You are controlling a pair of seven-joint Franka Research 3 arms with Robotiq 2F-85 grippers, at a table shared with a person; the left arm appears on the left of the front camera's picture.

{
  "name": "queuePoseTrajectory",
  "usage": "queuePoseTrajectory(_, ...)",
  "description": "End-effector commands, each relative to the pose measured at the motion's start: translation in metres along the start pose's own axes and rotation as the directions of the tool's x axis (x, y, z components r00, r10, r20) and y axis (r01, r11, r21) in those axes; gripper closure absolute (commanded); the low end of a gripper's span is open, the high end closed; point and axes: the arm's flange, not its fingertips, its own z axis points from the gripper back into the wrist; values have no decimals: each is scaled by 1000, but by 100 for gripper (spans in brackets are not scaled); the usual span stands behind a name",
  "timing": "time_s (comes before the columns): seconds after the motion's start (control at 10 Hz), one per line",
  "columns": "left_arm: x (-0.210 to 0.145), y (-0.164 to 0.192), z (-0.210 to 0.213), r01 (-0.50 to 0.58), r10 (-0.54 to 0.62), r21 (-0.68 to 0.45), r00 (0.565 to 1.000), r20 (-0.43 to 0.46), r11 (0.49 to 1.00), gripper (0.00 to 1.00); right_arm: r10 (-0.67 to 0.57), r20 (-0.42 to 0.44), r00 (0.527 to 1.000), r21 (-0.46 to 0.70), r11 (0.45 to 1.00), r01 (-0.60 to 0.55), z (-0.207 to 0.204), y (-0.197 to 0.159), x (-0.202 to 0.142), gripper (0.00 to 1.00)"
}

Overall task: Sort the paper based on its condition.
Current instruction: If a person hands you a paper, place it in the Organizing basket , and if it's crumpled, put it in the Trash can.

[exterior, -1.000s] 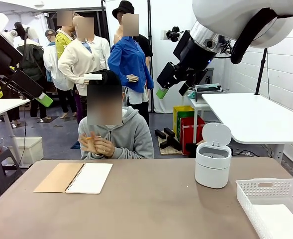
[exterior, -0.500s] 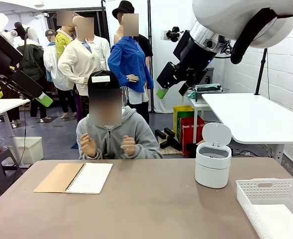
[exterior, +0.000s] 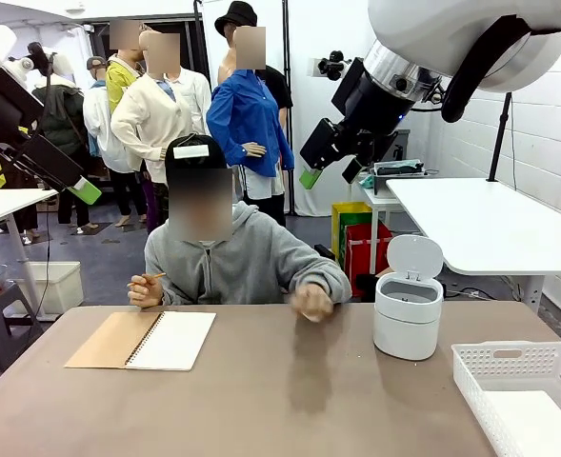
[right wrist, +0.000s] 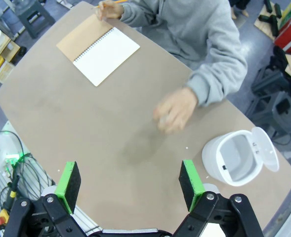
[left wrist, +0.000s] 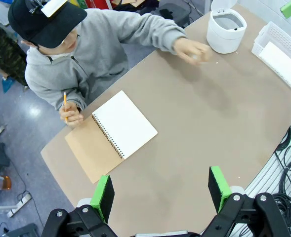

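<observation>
The front view looks level across the table (exterior: 290,400); both wrist views look down from high above, sharing the spiral notebook (left wrist: 118,136).

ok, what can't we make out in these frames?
- Blurred hand: smeared in all three views; what it holds, if anything, is unclear.
- Sheet in basket: left wrist view, too small to judge creases.
- Basket: cut off by the front view's right and bottom edges.
- Bin: front view, own wall hides the bottom.
</observation>
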Motion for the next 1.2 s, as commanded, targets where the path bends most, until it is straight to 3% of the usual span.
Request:
queuePoseTrajectory(0.0, 0, 0, 0, 0, 0, 1, 1000, 0, 1000, 0, -4, 0, 1000, 0, 1000, 4, 0, -2, -1, 0)
queuePoseTrajectory(1.1, 0, 0, 0, 0, 0, 1, 1000, 0, 1000, 0, -4, 0, 1000, 0, 1000, 4, 0, -2, -1, 0)
